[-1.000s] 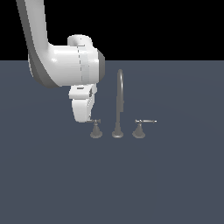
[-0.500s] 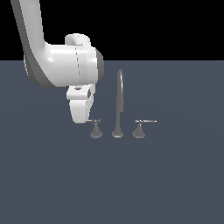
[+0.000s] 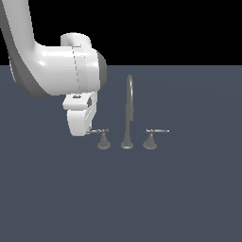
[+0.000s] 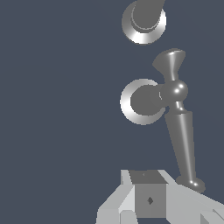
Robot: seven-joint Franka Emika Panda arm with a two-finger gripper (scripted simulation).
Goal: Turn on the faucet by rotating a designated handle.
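Note:
The faucet (image 3: 128, 116) stands on the dark floor with a tall gooseneck spout between two lever handles. The handle (image 3: 101, 133), on the exterior view's left, has a thin grey lever bar on a cone base. My gripper (image 3: 87, 132) hangs below the white wrist, with its tips at the outer end of that lever bar. In the wrist view the handle's lever (image 4: 183, 139) runs from its cone base (image 4: 141, 102) toward my gripper (image 4: 150, 194), and its tip lies right beside the fingers. The finger spacing does not show. The spout base (image 4: 144, 19) lies beyond.
The twin right-side handle (image 3: 151, 137) stands on the exterior view's right of the spout. The big white arm link (image 3: 66, 71) hangs above and to the exterior view's left of the faucet. Flat dark floor (image 3: 142, 198) lies all around.
The arm and hand have shifted a little toward the exterior view's left and slightly down. The lever bar has not visibly turned.

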